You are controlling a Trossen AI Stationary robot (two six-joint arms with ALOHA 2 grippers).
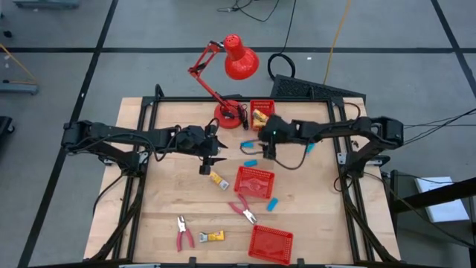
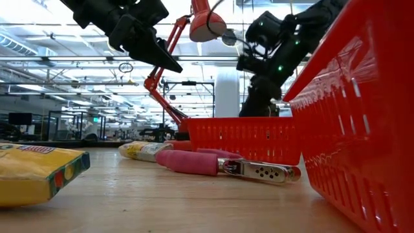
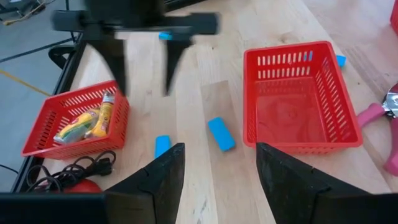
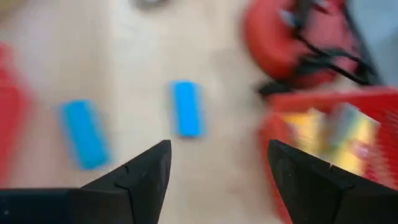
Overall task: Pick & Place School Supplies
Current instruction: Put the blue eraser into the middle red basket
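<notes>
Two light-blue erasers [image 4: 186, 108] lie on the table just ahead of the right gripper [image 4: 214, 180], whose fingers are spread empty, while the left gripper [image 3: 217, 180] hovers nearby, likewise spread.

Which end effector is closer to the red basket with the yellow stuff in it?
Right. The right end effector hovers beside that basket, open and empty. The left end effector is farther away, near the table's middle.
</notes>
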